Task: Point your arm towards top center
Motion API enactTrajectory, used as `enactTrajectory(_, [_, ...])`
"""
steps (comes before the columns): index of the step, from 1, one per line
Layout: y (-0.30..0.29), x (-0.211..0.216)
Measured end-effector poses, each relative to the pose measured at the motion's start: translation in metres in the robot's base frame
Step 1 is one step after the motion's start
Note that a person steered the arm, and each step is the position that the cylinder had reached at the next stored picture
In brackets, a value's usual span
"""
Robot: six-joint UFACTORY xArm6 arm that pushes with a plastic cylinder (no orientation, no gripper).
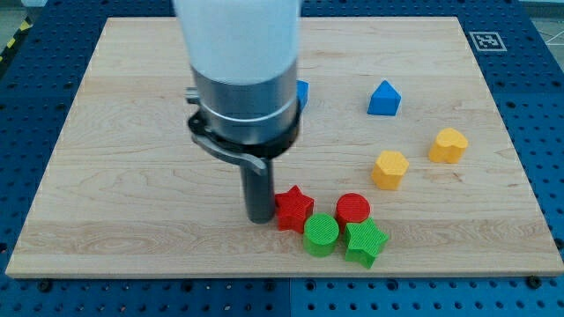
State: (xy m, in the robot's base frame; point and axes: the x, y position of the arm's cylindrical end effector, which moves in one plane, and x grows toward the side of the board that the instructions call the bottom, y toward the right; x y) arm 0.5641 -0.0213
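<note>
My tip rests on the wooden board, just left of a red star block and touching or nearly touching it. A red cylinder sits right of the star. A green cylinder and a green star lie just below them. A yellow hexagon block and a yellow heart block are at the view's right. A blue triangular block is at upper right. Another blue block is mostly hidden behind the arm.
The arm's large white and grey body covers the board's upper middle. A black-and-white marker tag sits off the board's top right corner. A blue perforated table surrounds the board.
</note>
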Motion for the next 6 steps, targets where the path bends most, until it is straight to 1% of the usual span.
enactTrajectory(1, [0.023, 0.0])
enactTrajectory(4, [0.004, -0.009])
enactTrajectory(6, [-0.011, -0.102])
